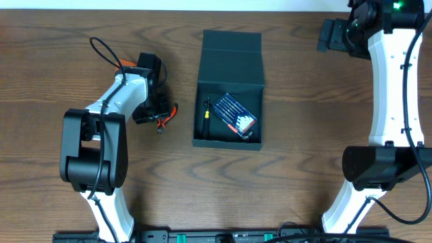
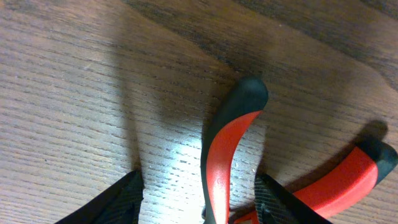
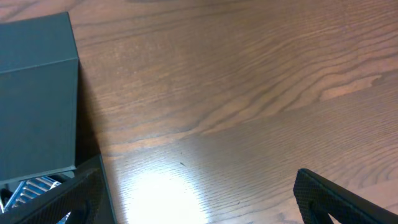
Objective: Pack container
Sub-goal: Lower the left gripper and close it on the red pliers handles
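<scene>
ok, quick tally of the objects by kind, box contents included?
container, dark box, lid open: 1
blue drill-bit case, inside the container: 1
slim yellow-and-black tool, inside the container: 1
red-and-black pliers, outside the container: 1
orange object, partly hidden behind the left arm: 1
Total: 5

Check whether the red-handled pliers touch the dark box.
Apart. The overhead view shows a strip of bare table between the pliers and the left wall of the container.
</scene>
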